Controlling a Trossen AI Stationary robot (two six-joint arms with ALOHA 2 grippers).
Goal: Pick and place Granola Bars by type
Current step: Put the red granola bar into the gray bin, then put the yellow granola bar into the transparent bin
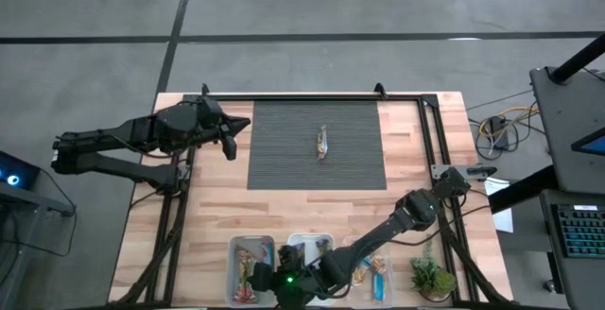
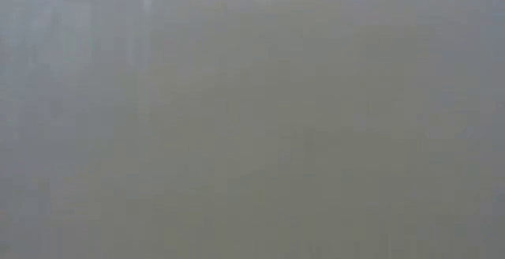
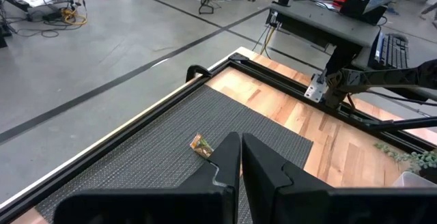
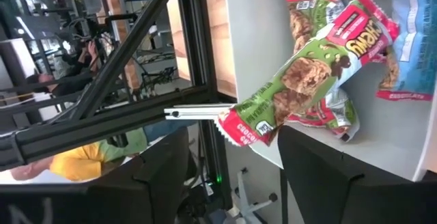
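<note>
1. right claw [image 1: 267,277] is sitting down at the near edge of the table [image 1: 416,159], over the row of clear bins [image 1: 251,249], with its arm stretching back across the wood.
2. its fingers [image 4: 321,176] are standing spread apart in the right wrist view, with a green and red granola bar [image 4: 293,91] lying between and just past them, not pinched.
3. that bar is resting on a pile of other green and red granola bars in a white bin [image 4: 382,142], with one end poking over the bin's edge. a blue wrapper [image 4: 416,39] is showing at the side.
4. 1 more granola bar [image 1: 322,143] is lying alone in the middle of the dark ribbed mat [image 1: 284,149], well apart from both arms.
5. left claw [image 1: 230,146] is hanging at the mat's left edge, fingers pressed together and holding nothing.
6. low view is just showing grey haze, can't tell anything from it.
7. a small green plant [image 1: 432,278] is sitting at the near right corner.
</note>
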